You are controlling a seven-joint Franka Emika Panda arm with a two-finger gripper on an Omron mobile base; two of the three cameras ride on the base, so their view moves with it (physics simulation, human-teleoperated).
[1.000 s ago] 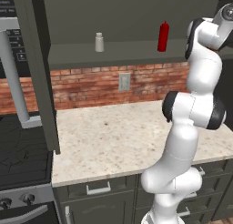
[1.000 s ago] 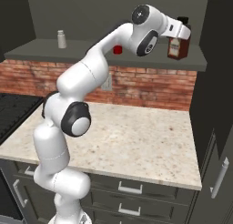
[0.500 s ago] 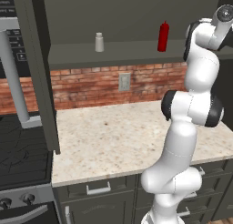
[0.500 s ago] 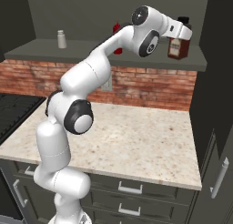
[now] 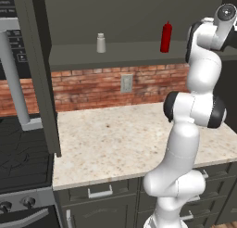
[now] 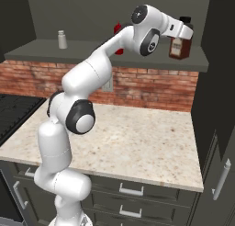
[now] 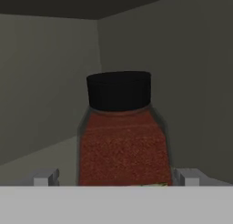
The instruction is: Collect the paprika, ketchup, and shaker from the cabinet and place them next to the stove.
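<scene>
Hand view: paprika (image 7: 122, 141) base cut off between wide claw (image 7: 117, 176) tips

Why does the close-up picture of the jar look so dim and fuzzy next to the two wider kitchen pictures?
Hand view: inside the shaded cabinet, the paprika looms close, soft and grainy, its black cap nearly featureless. Left base view: even light, crisp brick and counter, no glare. Right base view: bright too, with the paprika's label legible as a pale patch and the cabinet's door dark.

A speckled beige worktop (image 5: 115, 143) ran beneath a red brick backsplash (image 5: 92, 88) bearing one grey wall outlet (image 5: 126, 83).
</scene>
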